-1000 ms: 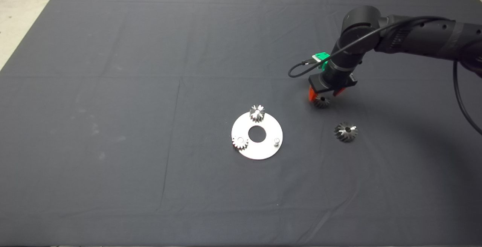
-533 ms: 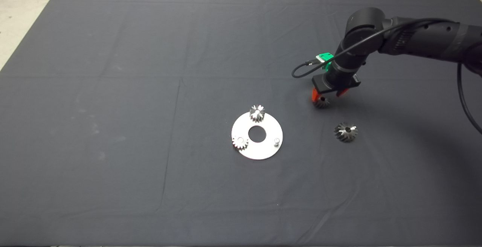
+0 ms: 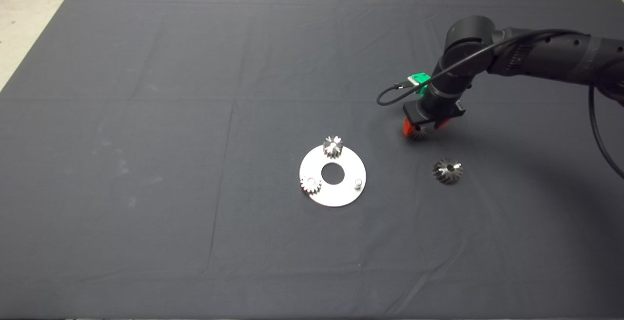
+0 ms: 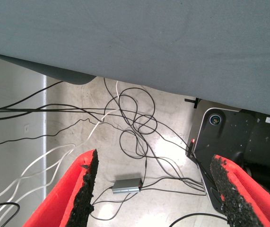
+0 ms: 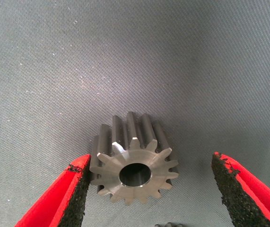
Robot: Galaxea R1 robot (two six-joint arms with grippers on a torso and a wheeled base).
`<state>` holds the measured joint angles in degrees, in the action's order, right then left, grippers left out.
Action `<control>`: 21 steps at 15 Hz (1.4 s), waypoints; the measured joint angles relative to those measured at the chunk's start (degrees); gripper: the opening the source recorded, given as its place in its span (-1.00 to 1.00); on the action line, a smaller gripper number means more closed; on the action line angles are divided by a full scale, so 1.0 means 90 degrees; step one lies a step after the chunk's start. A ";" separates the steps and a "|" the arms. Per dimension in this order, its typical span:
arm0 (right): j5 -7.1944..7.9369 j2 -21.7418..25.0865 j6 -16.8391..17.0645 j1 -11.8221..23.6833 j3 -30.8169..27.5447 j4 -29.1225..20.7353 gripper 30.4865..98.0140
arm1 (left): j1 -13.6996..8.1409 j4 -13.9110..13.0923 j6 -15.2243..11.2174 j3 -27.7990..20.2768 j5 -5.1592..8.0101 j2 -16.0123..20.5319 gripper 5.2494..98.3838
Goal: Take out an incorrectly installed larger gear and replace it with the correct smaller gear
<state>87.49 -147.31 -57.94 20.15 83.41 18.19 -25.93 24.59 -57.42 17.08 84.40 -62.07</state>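
Observation:
The smaller gear [image 3: 417,135] lies on the mat, partly hidden under my right gripper [image 3: 422,128]. In the right wrist view the smaller gear [image 5: 134,163] stands upright between the open fingers [image 5: 73,194] of the right gripper [image 5: 150,163], with one pad close to its teeth and the other apart. The larger gear [image 3: 447,170] lies loose on the mat, nearer the front. My left gripper [image 4: 153,165] is open, empty and parked off the mat.
A round silver plate [image 3: 341,195] with a centre hole lies mid-mat. Two small gears [image 3: 333,147] [image 3: 310,184] sit on it, and one bare peg [image 3: 358,182]. The left wrist view shows floor cables [image 4: 135,123] beyond the mat edge.
My right gripper has come down over the smaller gear, which now shows less in the head view. Both gears and the plate have not moved.

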 measured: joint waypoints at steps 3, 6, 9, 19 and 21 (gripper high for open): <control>-0.0001 -0.0018 -0.0006 0.0000 -0.0015 0.0003 -0.09 | 0.0000 0.0000 0.0000 0.0001 0.0000 0.0000 0.17; -0.0001 -0.0021 -0.0045 -0.0001 -0.0205 0.0007 -0.19 | 0.0000 0.0000 0.0000 0.0001 0.0000 -0.0003 0.17; 0.0005 -0.0039 -0.0050 -0.0016 -0.0303 0.0072 -0.24 | 0.0000 0.0000 0.0000 0.0000 0.0000 0.0000 0.17; 0.0009 0.0028 -0.0122 -0.0160 -0.0173 0.0245 -0.24 | 0.0000 0.0000 0.0000 0.0000 -0.0003 0.0000 0.17; -0.0031 0.0035 -0.0183 -0.0145 -0.0024 0.0148 -0.24 | 0.0000 0.0000 0.0000 0.0000 -0.0005 -0.0003 0.17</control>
<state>87.21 -146.99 -59.59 18.85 83.19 19.52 -25.93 24.59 -57.42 17.08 84.35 -62.10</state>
